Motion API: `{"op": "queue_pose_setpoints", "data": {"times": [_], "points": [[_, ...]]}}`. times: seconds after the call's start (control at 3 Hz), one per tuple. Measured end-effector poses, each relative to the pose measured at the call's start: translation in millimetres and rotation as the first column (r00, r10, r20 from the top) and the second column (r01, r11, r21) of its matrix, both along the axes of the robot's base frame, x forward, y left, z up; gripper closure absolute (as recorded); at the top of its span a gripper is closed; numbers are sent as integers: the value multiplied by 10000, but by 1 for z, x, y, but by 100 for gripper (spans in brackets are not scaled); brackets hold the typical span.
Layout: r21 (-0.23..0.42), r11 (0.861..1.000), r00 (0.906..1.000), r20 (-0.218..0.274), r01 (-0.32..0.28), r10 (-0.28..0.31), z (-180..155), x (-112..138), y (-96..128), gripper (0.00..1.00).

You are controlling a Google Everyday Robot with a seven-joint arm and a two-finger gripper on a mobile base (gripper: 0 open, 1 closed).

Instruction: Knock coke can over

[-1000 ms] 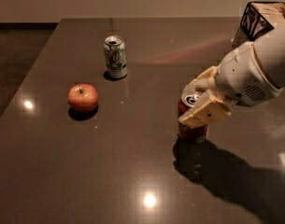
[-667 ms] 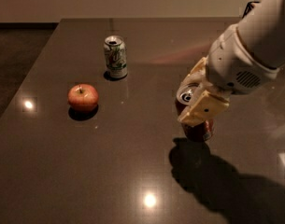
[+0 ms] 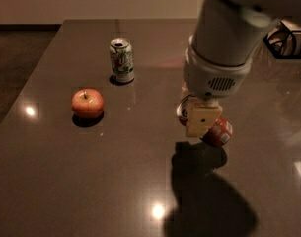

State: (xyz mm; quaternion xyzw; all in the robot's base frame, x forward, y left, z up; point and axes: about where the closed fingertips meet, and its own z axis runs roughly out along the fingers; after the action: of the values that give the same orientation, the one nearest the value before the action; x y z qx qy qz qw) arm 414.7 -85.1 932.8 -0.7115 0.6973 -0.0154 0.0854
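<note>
Swung up since the earlier frames, the arm (image 3: 228, 38) now stands nearly vertical over the right-centre of the table (image 3: 91, 181), and the coke can (image 3: 221, 132) has gone from upright to steeply tipped along with it

At the gripper (image 3: 202, 122) the near beige pad lies across the middle of the can, and the jaws look closed around its body, though the far side is hidden behind the pad. The can's long axis runs from its silver top, up and to the left of the pad, down to its red base, low and to the right. It leans at roughly half tilt, neither standing nor flat. Its dark shadow falls on the table just below, so I judge the lower end to be at or barely above the surface; which of the two I cannot tell.

The move ahead turns on that lean: carrying the top further along the same line, or letting go, should lay the can on its side. A round can may roll once it is down, most likely toward the front or back of the table.

Nothing stands in the path. An apple (image 3: 88, 102) sits well apart to the left, and a white-and-green can (image 3: 122, 60) stands upright beyond it toward the far edge. A black wire object (image 3: 288, 43) rests at the far right, behind the arm and away from the can's line of fall
</note>
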Motion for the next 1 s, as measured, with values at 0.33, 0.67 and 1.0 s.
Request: {"op": "queue_pose_setpoints", "data": {"times": [0.33, 0.67, 1.0], "points": [[-1125, 9929, 9991, -221, -393, 371, -19, 10, -2, 100], [-1798, 9810, 9970, -365, -732, 677, -32, 19, -3, 83], [-2164, 9711, 9942, -564, -1012, 910, -45, 22, -1, 59]]}}
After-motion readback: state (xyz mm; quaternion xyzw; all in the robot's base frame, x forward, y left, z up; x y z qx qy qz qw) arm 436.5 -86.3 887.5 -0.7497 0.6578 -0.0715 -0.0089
